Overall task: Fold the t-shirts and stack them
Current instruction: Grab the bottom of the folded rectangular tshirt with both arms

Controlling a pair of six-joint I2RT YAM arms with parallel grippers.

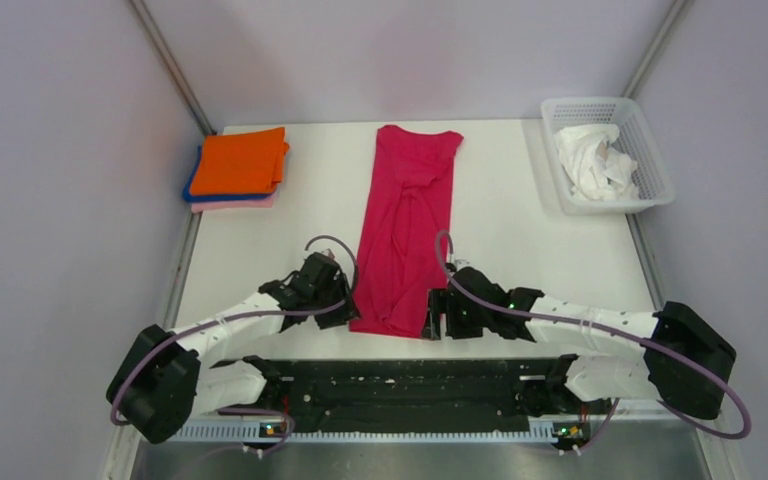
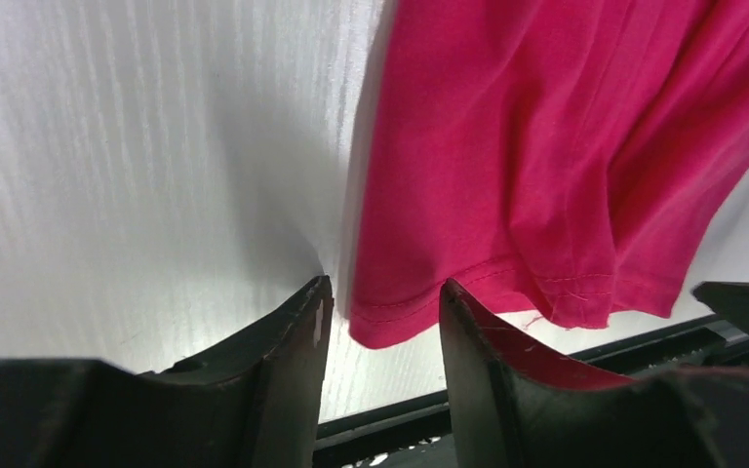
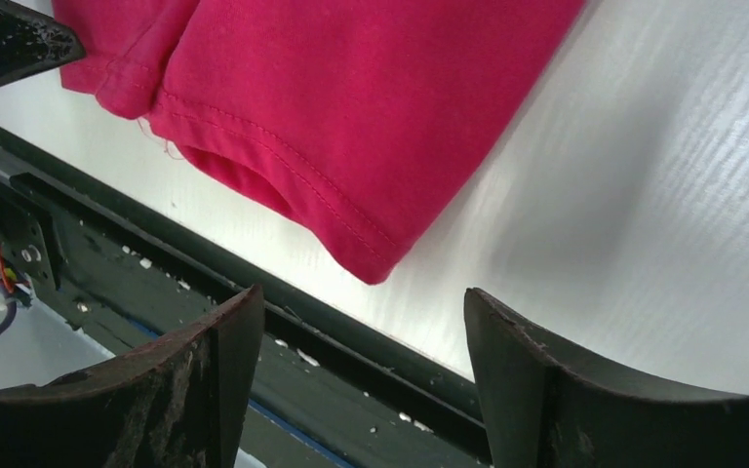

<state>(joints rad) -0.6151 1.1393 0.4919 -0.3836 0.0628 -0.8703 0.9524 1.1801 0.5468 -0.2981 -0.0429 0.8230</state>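
A crimson-magenta t-shirt [image 1: 406,225] lies in a long narrow strip down the middle of the table, collar at the far end, hem at the near edge. My left gripper [image 1: 344,310] is open beside the hem's near left corner; that corner [image 2: 390,327] sits just in front of its spread fingers, not pinched. My right gripper [image 1: 433,325] is open at the hem's near right corner [image 3: 371,263], which lies just ahead of its fingers. A folded stack with the orange shirt [image 1: 241,160] on top, blue and pale pink beneath, sits far left. A crumpled white shirt [image 1: 593,160] lies in the basket.
The white lattice basket [image 1: 654,180] stands at the far right corner. The table's near edge and a black rail [image 1: 400,380] run just behind both grippers. Grey walls enclose the table on three sides.
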